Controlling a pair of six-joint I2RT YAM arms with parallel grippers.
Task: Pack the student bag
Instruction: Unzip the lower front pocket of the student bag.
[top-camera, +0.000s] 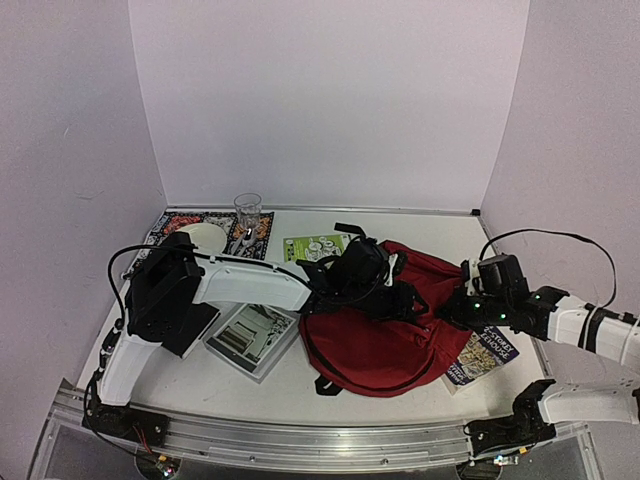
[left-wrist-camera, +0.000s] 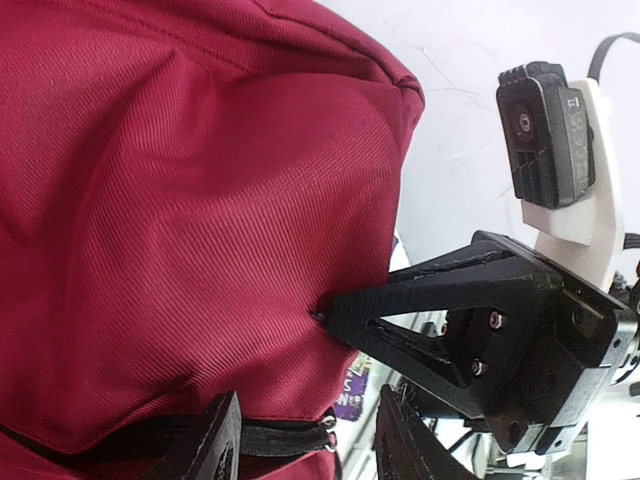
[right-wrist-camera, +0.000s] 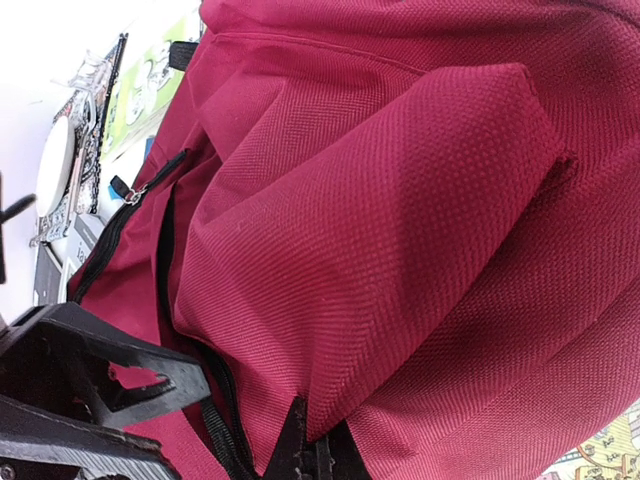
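**A:** Where is the student bag (top-camera: 385, 345)?

**B:** Lying flat on the table (top-camera: 230, 392), right of the middle, with an arm reaching onto it from each side.

**A:** And the tools?

**B:** The right tool (top-camera: 452, 306) comes in over the bag's right edge. Its tips are pressed together on a fold of the red cloth, which the left wrist view shows plainly. The left tool (top-camera: 395, 298) is over the bag's upper middle with its jaws partly apart. The black zip (left-wrist-camera: 270, 435) runs across the gap between them. I see nothing clamped there.

**A:** How close are the two?

**B:** Near each other, tip facing tip over the same stretch of fabric.

**A:** What lies around it?

**B:** A printed book (top-camera: 482, 355) sits half under the bag's right edge, below the right arm. A green booklet (top-camera: 315, 247) lies at the bag's far left corner. A flat clear box (top-camera: 250, 338) lies just left of the bag, with the left arm passing above it. Further back on the left is a patterned mat (top-camera: 165, 226) carrying a white plate (top-camera: 205, 238) and a glass (top-camera: 248, 212).

**A:** Anything hiding the view?

**B:** From above, the left wrist covers the bag's top opening.
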